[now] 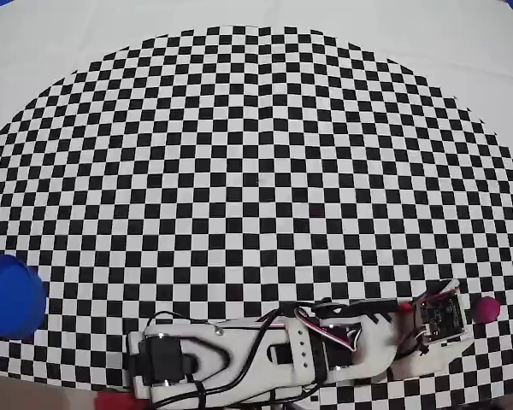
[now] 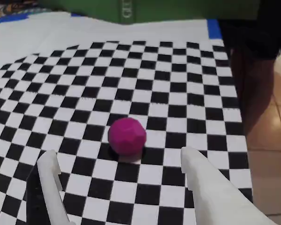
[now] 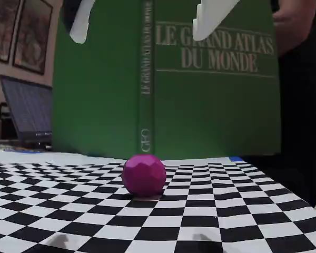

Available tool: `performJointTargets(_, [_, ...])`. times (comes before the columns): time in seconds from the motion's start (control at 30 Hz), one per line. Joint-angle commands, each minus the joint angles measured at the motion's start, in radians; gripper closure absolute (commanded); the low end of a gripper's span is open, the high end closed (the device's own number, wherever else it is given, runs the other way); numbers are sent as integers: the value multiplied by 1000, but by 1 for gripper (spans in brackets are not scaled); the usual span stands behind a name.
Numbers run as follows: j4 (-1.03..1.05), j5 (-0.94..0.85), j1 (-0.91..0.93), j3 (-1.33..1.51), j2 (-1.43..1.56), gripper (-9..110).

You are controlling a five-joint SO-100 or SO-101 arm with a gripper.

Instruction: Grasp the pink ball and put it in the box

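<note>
Tool [image 2: 117, 164] fingers stand spread, short of the pink ball [image 2: 127, 136] near the tabletop's [image 2: 131, 65] right edge in overhead view; move forward while lowering, centring before closing.

Green book [image 3: 163, 84] cover and spine read "LE GRAND ATLAS DU MONDE".

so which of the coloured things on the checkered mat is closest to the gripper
The small magenta-pink ball, just beyond the open white gripper; the round blue cup sits at the opposite edge.
</note>
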Motion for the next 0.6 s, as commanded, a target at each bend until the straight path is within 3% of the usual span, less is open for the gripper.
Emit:
performJointTargets(0.0, [-29,2,2,-78,-80,71])
performJointTargets(0.57, [-37,2,-8,-239,-383,71])
